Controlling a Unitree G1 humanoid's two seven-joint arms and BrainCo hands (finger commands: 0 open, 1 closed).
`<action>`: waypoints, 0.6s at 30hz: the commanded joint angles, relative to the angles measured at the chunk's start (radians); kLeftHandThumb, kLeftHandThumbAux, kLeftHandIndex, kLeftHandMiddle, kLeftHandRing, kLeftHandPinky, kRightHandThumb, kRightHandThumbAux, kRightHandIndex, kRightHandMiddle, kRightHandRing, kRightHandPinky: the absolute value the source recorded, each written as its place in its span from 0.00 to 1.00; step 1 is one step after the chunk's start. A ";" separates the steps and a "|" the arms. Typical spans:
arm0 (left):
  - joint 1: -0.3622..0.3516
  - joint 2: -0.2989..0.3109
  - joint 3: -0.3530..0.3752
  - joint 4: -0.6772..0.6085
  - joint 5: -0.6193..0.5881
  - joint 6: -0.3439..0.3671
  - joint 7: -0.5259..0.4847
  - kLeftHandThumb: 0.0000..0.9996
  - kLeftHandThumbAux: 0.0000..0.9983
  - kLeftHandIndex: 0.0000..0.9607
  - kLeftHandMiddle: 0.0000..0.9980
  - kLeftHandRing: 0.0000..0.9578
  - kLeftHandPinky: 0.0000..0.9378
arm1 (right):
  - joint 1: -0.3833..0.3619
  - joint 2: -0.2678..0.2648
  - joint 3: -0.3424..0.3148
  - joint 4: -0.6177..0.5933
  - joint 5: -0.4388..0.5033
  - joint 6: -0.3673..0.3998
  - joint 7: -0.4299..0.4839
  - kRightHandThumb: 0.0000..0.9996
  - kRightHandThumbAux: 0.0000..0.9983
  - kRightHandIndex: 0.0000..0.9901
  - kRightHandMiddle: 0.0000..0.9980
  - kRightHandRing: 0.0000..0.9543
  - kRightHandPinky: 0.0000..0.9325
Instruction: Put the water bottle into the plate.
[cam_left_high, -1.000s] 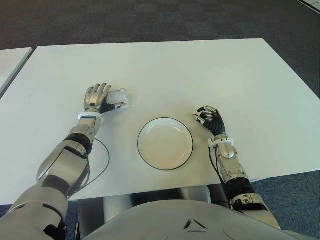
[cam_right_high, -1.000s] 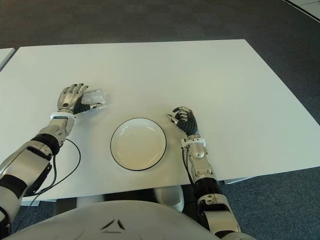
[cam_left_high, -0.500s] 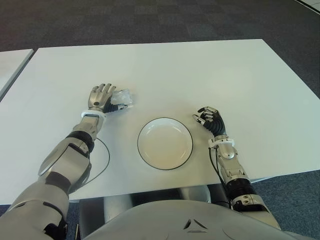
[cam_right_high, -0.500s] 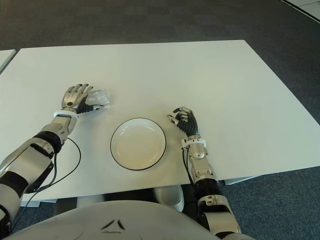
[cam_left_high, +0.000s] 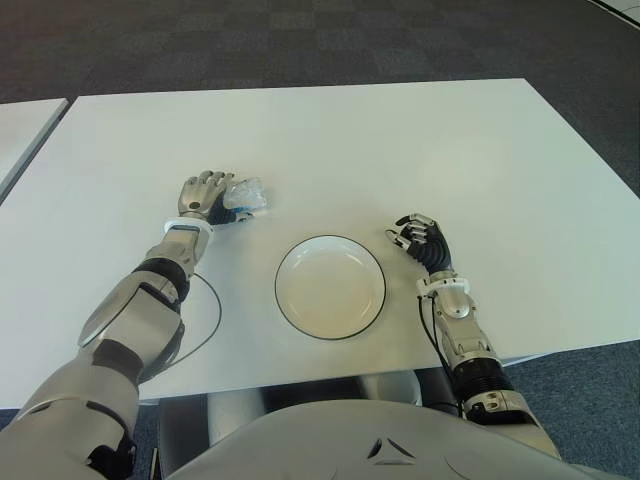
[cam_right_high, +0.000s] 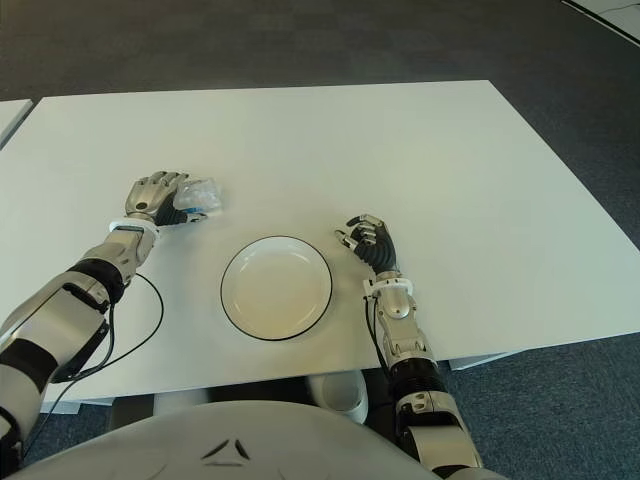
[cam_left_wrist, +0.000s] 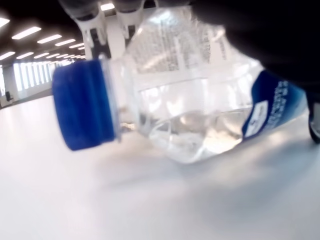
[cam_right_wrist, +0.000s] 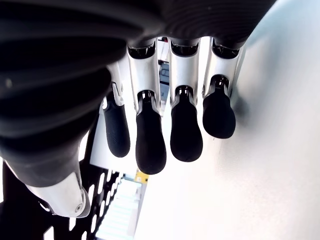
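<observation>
A clear water bottle (cam_left_high: 247, 196) with a blue cap lies on its side on the white table (cam_left_high: 400, 140), left of and slightly beyond the plate. My left hand (cam_left_high: 204, 194) is at its left side with the fingers starting to close around it. Close up in the left wrist view, the bottle (cam_left_wrist: 190, 100) lies on the tabletop under the fingertips (cam_left_wrist: 90, 20). The empty white plate (cam_left_high: 330, 290) with a dark rim sits at the near centre. My right hand (cam_left_high: 420, 238) shows just right of the plate, fingers curled and holding nothing.
A thin black cable (cam_left_high: 208, 322) loops over the table by my left forearm. A second table's corner (cam_left_high: 20, 120) shows at far left. Dark carpet (cam_left_high: 300, 40) lies beyond the table's far edge.
My left hand has moved down beside the bottle and its spread fingers have begun to close around it. The right hand and plate have not moved.
</observation>
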 joint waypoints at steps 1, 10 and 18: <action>0.076 -0.044 -0.016 0.035 0.000 0.014 -0.102 0.68 0.46 0.29 0.28 0.28 0.36 | 0.025 -0.002 -0.002 0.012 -0.003 0.045 0.003 0.71 0.73 0.44 0.68 0.71 0.72; 0.090 -0.056 0.006 0.034 -0.028 0.018 -0.075 0.82 0.65 0.40 0.52 0.62 0.65 | 0.024 -0.006 -0.008 0.016 0.008 0.047 0.010 0.71 0.73 0.44 0.68 0.72 0.75; 0.102 -0.056 0.022 0.033 -0.056 -0.009 -0.052 0.85 0.67 0.41 0.55 0.79 0.85 | 0.027 -0.001 -0.011 0.012 0.006 0.041 0.000 0.71 0.73 0.44 0.68 0.73 0.76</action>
